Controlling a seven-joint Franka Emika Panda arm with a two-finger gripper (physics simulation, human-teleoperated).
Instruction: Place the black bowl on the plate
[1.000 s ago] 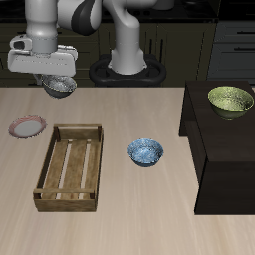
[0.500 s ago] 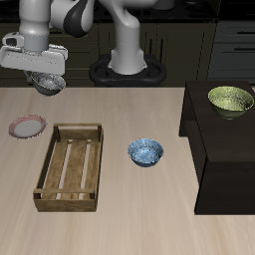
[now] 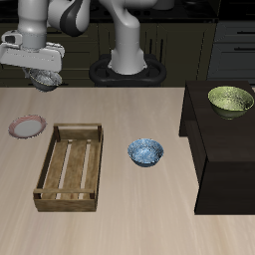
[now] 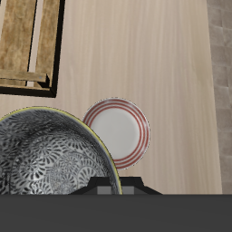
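Note:
My gripper [image 3: 42, 78] is shut on the black bowl [image 3: 43, 82] and holds it high above the table's back part, farther back than the plate [image 3: 27, 127]. The bowl's grey-white speckled inside fills much of the wrist view [image 4: 45, 159]. The plate, with a pink-red rim and pale centre, lies flat on the table beside the wooden tray. In the wrist view the plate [image 4: 122, 127] shows beyond the bowl's rim, partly covered by it.
A wooden slatted tray [image 3: 70, 166] lies beside the plate, also in the wrist view [image 4: 27, 41]. A blue patterned bowl [image 3: 145, 151] sits mid-table. A yellow-green bowl [image 3: 230, 100] rests on a dark cabinet [image 3: 224, 149]. The robot's base [image 3: 127, 70] stands at the back.
My gripper has carried the black bowl sideways, away from the table's middle and toward the plate's side; most of the move was in the first half second.

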